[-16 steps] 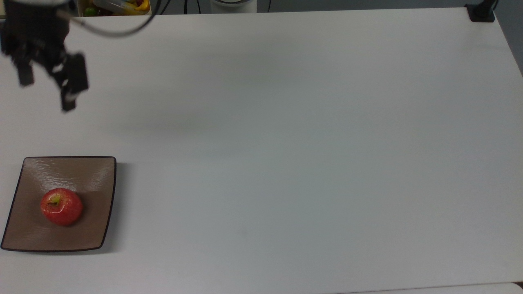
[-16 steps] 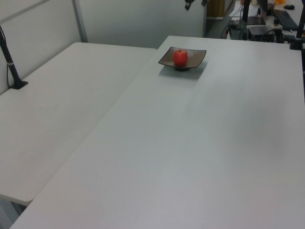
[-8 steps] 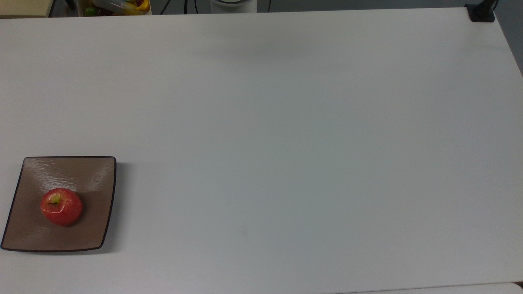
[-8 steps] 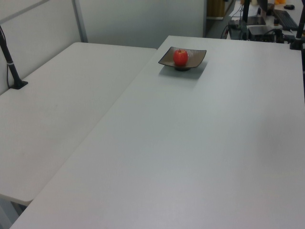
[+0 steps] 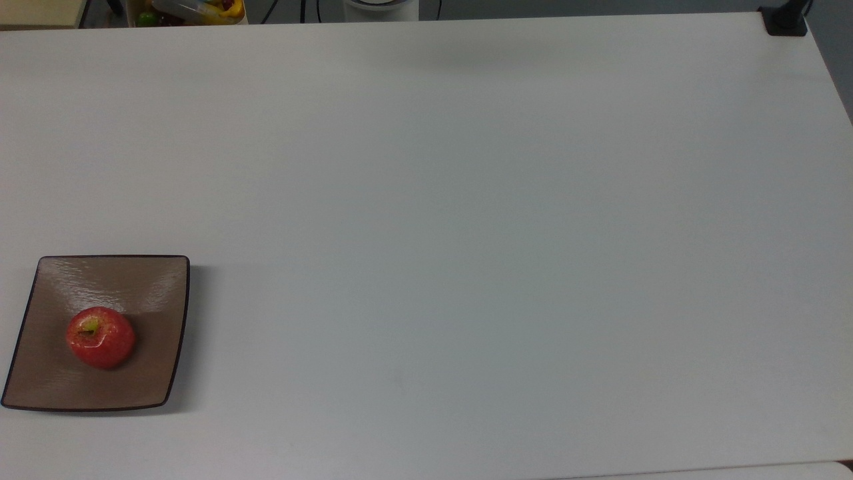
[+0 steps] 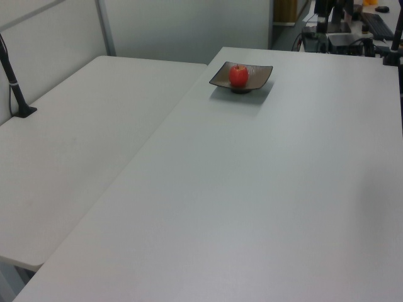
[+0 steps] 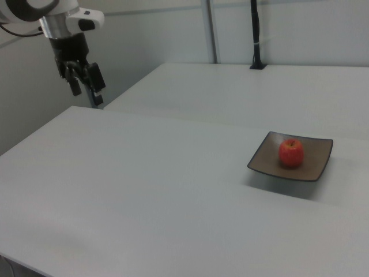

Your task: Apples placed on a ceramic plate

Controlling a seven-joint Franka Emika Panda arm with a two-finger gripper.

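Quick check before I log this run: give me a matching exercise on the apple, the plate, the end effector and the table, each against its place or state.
Things:
1. apple
2. ceramic plate
3. end effector
4. table

States:
A. white, bears the plate
B. raised at the right view's upper left, empty, open
C. square, tan-brown, dark rim
D. red, resting on the plate

Pairs: 1-D, 2-C, 3-B, 4-A

The small round glossy red apple [image 5: 100,337] with its yellow-green stem hollow turned upward sits upright on the square glossy tan-brown ceramic plate [image 5: 143,293] with a thin dark rim. It rests slightly off the plate's centre. Plate and apple lie flat, well apart from my gripper [image 7: 85,86], far toward the right view's right and lower than it.
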